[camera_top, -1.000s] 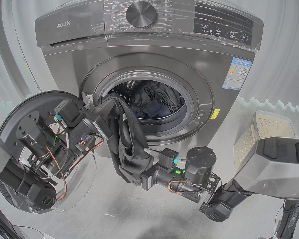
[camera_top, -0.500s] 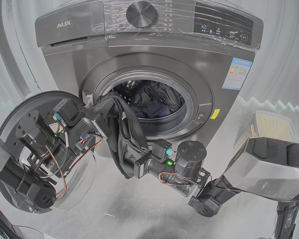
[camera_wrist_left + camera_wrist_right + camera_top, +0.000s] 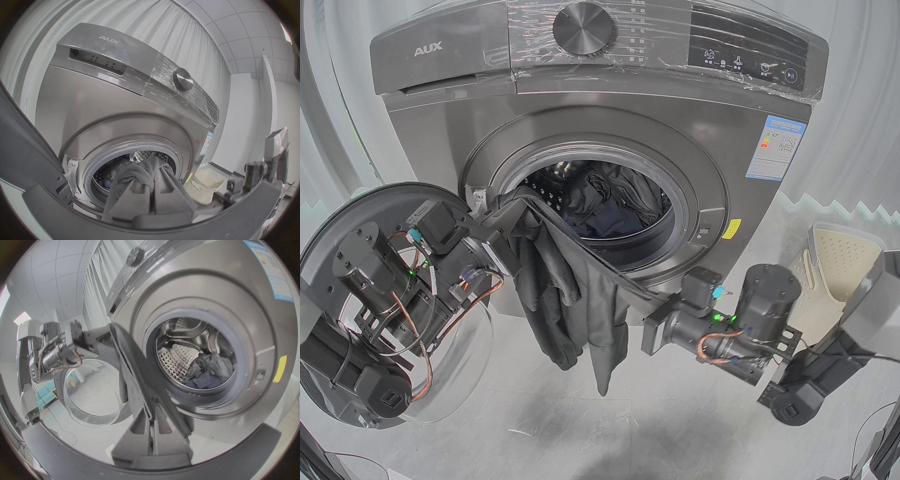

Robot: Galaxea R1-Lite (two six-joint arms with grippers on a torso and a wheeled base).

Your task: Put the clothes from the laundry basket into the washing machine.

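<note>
A dark grey garment (image 3: 575,281) is stretched in front of the washing machine (image 3: 600,112), below its open drum mouth (image 3: 600,206). My left gripper (image 3: 509,215) is shut on one end of the garment (image 3: 140,172) at the left of the opening. My right gripper (image 3: 650,309) is shut on the other end (image 3: 137,387), lower and to the right. The cloth's middle hangs down towards the floor. Dark clothes (image 3: 606,197) lie inside the drum (image 3: 206,368).
The round door (image 3: 394,300) stands swung open at the left, behind my left arm. A cream laundry basket (image 3: 837,275) sits on the floor at the right, partly behind my right arm. Grey floor (image 3: 562,425) lies below the garment.
My right gripper has pulled its end of the garment out to the right, spreading the cloth into a taut line. The left gripper has stayed in place.
</note>
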